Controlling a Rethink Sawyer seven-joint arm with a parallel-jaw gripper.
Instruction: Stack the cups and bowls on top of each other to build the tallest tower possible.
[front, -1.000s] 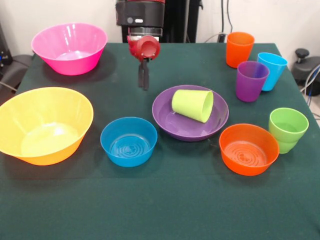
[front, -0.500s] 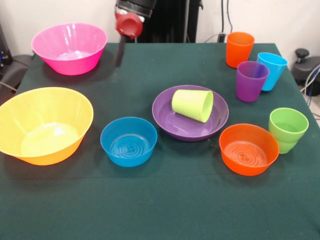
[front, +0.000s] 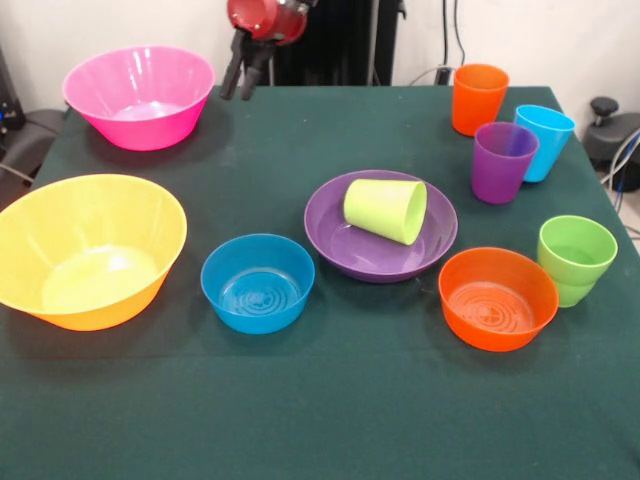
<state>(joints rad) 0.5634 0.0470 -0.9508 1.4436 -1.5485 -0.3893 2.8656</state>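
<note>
So your gripper (front: 240, 82) was up at the far side of the table (front: 330, 420), hanging just beside the pink bowl (front: 139, 96) and not touching anything. Its two dark fingers (front: 231, 78) were a little apart with nothing between them, so the jaws were open and empty.

No tower at that point. The lime cup (front: 386, 209) was lying tipped on its side inside the purple bowl (front: 330, 243), mouth pointing toward the orange bowl (front: 497, 298). The blue bowl (front: 258, 283) sat upright just beside the purple one, apart from it, and the big yellow bowl (front: 88, 248) was next to that at the table's edge.

The rest of the cups were standing upright: orange cup (front: 479, 98) at the far edge, purple cup (front: 502, 161) and light blue cup (front: 543, 141) touching or nearly so, and the green cup (front: 576, 259) just beside the orange bowl.
</note>
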